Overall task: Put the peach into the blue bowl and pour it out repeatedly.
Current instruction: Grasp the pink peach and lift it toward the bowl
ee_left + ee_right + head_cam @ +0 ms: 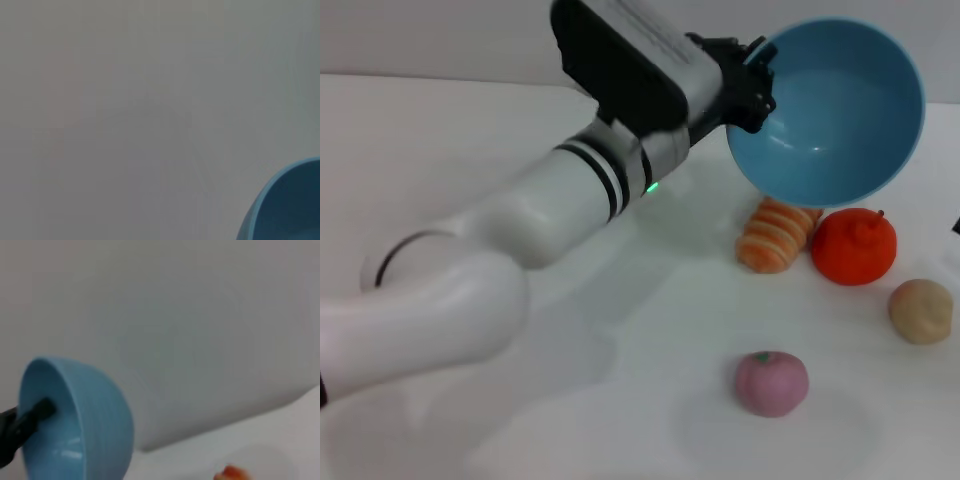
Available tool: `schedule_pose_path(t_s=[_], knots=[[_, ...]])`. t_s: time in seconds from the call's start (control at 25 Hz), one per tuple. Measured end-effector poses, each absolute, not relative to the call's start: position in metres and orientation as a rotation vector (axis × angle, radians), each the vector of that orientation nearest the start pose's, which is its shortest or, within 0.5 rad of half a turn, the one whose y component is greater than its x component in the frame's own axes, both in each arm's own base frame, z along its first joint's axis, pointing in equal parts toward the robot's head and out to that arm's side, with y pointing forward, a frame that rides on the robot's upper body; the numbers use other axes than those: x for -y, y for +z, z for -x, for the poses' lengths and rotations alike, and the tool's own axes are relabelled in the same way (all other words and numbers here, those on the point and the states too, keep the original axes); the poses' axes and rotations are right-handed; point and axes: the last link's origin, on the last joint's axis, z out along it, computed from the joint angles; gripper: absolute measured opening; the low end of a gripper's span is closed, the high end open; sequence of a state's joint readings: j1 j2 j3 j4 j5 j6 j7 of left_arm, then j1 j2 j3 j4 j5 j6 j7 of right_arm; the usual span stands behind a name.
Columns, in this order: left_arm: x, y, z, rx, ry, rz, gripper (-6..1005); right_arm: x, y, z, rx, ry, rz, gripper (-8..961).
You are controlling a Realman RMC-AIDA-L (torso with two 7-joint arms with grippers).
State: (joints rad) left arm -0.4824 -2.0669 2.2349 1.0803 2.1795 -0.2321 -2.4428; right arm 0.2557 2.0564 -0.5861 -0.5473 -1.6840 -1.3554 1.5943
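White tabletop [470, 130] with a plain pale wall behind it. The left gripper [752, 88], black and at the end of a white arm with black rings, is clamped on the rim of the round, deep, light-blue smooth plastic bowl [835, 115], one finger inside the rim and one outside. The bowl is lifted off the table and tipped hard on its side, its mouth facing the head camera, nothing inside. The right wrist view shows the same bowl [95, 425] tilted, with a black finger [35, 415] hooked over its edge. The left wrist view catches only a blue edge of the bowl [287, 205] against the wall.

The small round pale-pink peach with a green stem mark [772, 382] sits on the table below the bowl, well apart from it, toward the robot. A striped orange-and-cream bread-like lump [777, 235] lies just under the bowl's lower rim. A bright orange round fruit [854, 246] is just beside the striped lump, also under the bowl. A beige-tan round lump [921, 311] rests near the orange fruit, further from the bowl.

The right gripper is out of sight.
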Motion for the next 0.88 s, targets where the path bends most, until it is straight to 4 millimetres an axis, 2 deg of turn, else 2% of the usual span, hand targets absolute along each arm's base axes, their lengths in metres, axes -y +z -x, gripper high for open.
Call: schedule_pose_path(t_s=[0.2,0.48,0.64,0.72,0.88], knots=[[-0.380,-0.105,0.117,0.520,-0.516,2.270,-1,-0.287,0.035,-0.353,-1.321,0.873,2.095,654],[-0.391,-0.103,0.117,0.737,-0.396,2.392,0,-0.297,0.015,-0.337,-1.465,0.624,2.323,653],[-0.400,-0.093,0.130,0.898,-0.382,2.372,0,-0.298,0.000,-0.328,-1.538,0.490,2.432,653],[-0.404,-0.090,0.143,1.031,-0.379,2.354,0,-0.298,-0.008,-0.323,-1.555,0.436,2.487,653],[-0.404,-0.089,0.155,1.114,-0.389,2.353,0,-0.297,-0.024,-0.315,-1.563,0.368,2.571,653]])
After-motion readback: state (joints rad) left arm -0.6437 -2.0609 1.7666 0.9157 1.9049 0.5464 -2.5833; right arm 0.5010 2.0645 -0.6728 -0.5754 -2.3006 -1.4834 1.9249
